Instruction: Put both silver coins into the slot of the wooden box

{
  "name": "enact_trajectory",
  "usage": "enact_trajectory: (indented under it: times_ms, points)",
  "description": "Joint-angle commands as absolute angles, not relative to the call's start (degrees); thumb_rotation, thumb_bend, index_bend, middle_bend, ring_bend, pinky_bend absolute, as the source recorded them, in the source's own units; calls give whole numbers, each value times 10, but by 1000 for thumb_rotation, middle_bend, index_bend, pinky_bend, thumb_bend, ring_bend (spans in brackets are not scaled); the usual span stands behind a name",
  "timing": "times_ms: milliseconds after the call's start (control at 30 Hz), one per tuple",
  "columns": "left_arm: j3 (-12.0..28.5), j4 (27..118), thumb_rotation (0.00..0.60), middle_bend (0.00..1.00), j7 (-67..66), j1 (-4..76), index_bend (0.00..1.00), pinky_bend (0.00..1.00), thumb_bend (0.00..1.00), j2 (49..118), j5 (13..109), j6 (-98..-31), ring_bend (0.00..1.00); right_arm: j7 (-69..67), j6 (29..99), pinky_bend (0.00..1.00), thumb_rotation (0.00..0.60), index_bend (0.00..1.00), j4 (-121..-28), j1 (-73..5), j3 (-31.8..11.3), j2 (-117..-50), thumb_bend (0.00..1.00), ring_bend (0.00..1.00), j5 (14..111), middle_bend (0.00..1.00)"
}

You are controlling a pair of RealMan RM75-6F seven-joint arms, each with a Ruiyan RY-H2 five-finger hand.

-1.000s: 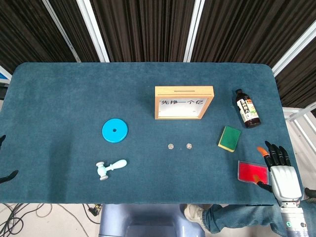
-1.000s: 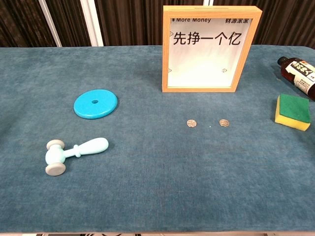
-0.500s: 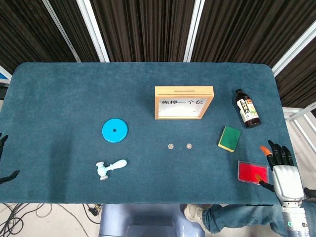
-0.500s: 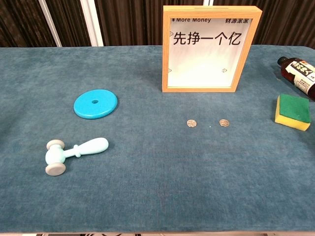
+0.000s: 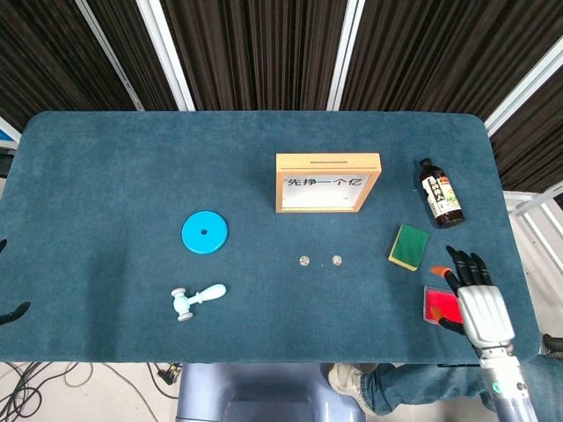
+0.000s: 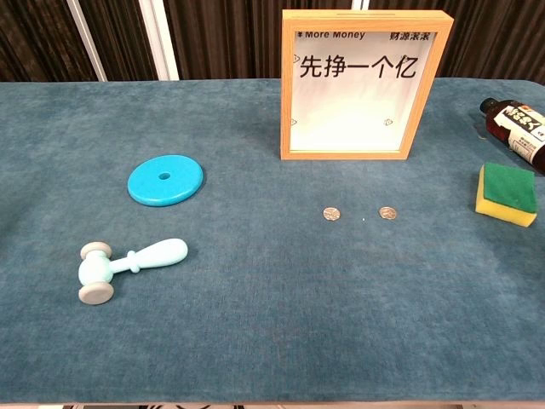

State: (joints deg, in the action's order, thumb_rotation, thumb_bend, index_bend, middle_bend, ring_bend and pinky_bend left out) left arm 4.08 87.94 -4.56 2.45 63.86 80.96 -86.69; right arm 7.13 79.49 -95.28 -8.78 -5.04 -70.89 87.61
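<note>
Upright wooden frame box with white front and top slot stands on the blue-carpeted bench. 2 small silver coins lie flat just in front of the box, apart: left coin, right coin. Right hand sits at the near right edge, well right of the box, over a flat red card, fingers spread, holding nothing. Left hand: only dark tips at the far left edge, finger state can't tell.
</note>
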Motion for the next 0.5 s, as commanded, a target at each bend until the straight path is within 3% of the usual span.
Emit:
enact_trajectory:
  times_ms: [33,233,500]
  points:
    - [41,879,600,0,-45,24,0,0,31,638,809,-866,0,106,740,0,600,310,-974,-129,-75,-718,355,0,845,22]
    - [42,879,600,0,-44,26,0,0,32,635,801,-857,0,180,668,0,600,292,-970,-187,-103,-759,367,0,783,23]
    - [46,879,600,0,-37,28,0,0,32,632,791,-849,0,239,641,0,600,292,-934,-223,-115,-835,371,0,722,23]
